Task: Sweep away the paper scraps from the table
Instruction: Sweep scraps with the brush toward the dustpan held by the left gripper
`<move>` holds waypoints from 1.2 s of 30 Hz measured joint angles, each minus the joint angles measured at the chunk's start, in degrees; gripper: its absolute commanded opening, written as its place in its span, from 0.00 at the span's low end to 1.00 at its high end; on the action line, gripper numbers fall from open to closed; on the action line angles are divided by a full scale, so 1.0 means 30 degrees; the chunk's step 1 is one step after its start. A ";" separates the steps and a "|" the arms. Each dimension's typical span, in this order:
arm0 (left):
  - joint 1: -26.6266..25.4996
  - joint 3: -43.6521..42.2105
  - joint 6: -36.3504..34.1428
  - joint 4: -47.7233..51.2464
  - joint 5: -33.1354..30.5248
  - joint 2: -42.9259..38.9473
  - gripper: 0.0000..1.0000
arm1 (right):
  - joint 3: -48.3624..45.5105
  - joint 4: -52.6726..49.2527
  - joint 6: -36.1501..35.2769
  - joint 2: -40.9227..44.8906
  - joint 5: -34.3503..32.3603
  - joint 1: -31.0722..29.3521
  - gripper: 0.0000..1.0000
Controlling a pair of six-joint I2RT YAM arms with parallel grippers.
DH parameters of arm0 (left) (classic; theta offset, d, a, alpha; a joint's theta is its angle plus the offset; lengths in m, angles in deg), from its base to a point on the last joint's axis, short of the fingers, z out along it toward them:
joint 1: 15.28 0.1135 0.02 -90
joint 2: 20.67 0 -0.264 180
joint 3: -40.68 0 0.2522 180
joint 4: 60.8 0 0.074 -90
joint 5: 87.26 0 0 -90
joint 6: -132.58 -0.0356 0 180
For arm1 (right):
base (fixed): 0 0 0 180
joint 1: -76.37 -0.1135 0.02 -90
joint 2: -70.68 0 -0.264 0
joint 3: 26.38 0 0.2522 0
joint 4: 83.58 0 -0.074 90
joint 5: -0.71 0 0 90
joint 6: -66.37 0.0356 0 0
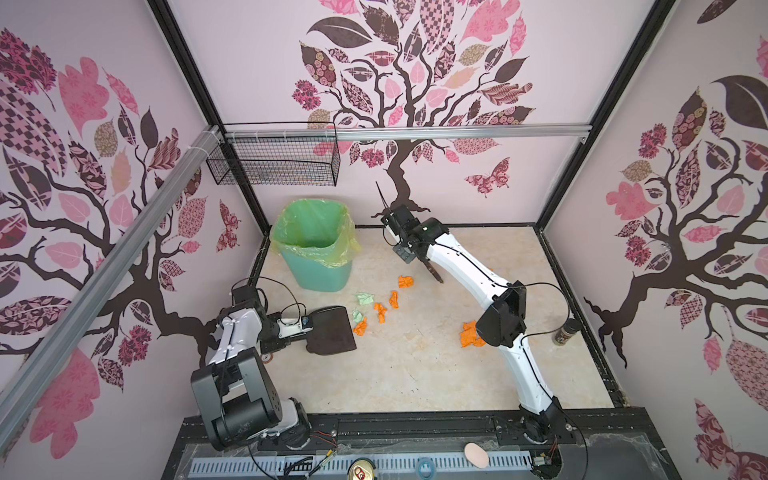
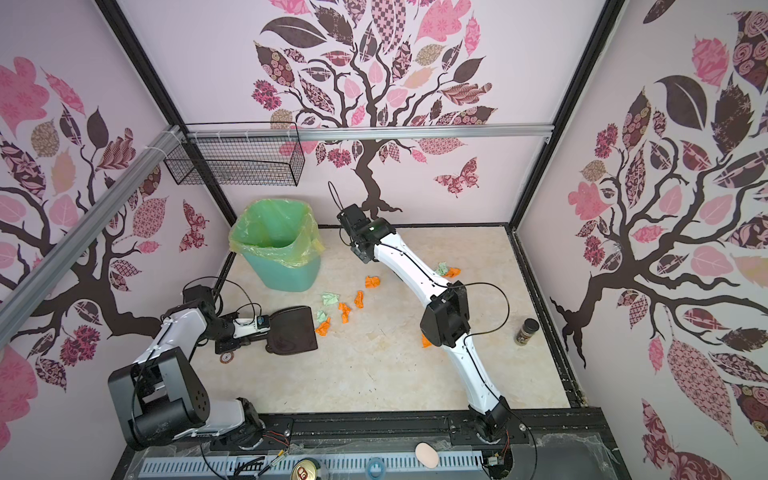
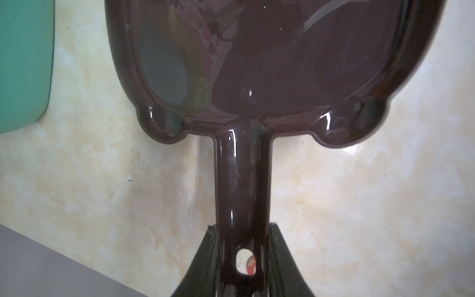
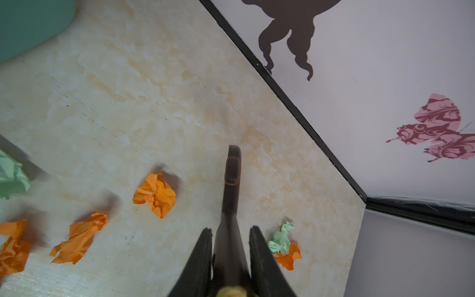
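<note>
Task is judged barely begun: no paper scraps (image 1: 380, 311) are seen in the dustpan (image 1: 330, 330), whose pan is shown bare in the left wrist view, and every visible wad is left on the table (image 1: 415, 374). A cluster of orange and pale green wads is spread just off the dustpan's open lip, the nearest orange one about touching it. One orange wad (image 1: 406, 281) is found farther from the dustpan. An orange clump (image 1: 471, 334) is well apart from it, half hidden under the right arm's elbow. A green-and-orange pair (image 2: 448, 271) is farthest from it, past the right arm. All are yet to be swept in and, presumably, tipped into the green bin (image 1: 320, 249) behind the dustpan. The left gripper (image 3: 243, 227) is clamped, jaws partly closed, on the dustpan's handle, with the pan set on the table. The right gripper (image 4: 230, 231) is partly closed on a dark brown brush handle (image 4: 231, 167), well away from the dustpan; table contact cannot be told.
</note>
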 measured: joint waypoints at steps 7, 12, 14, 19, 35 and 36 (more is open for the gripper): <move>-0.0678 0.0000 0.0583 -0.0233 -0.0160 0.0007 0.07 | -0.0233 0.0080 -0.0138 -0.0364 -0.0277 -0.1413 0.00; -0.1217 0.0000 0.1020 -0.0444 -0.0291 0.0007 0.07 | -0.0576 0.0175 0.0168 -0.0357 -0.0364 -0.2667 0.00; -0.1392 0.0000 0.1180 -0.0495 -0.0342 0.0007 0.07 | -0.0525 0.0117 0.0415 -0.0321 -0.0328 -0.3220 0.00; -0.1763 -0.0022 0.1537 -0.0568 -0.0444 0.0007 0.07 | 0.0605 -0.0685 0.1537 -0.0321 0.0466 -0.4350 0.00; -0.2521 -0.0248 0.2433 -0.0838 -0.0634 0.0240 0.07 | 0.2098 -0.1960 0.4124 -0.0321 0.2390 -0.6965 0.00; -0.2579 -0.0248 0.2484 -0.0845 -0.0641 0.0277 0.07 | 0.2171 -0.2011 0.4211 -0.0321 0.2492 -0.7089 0.00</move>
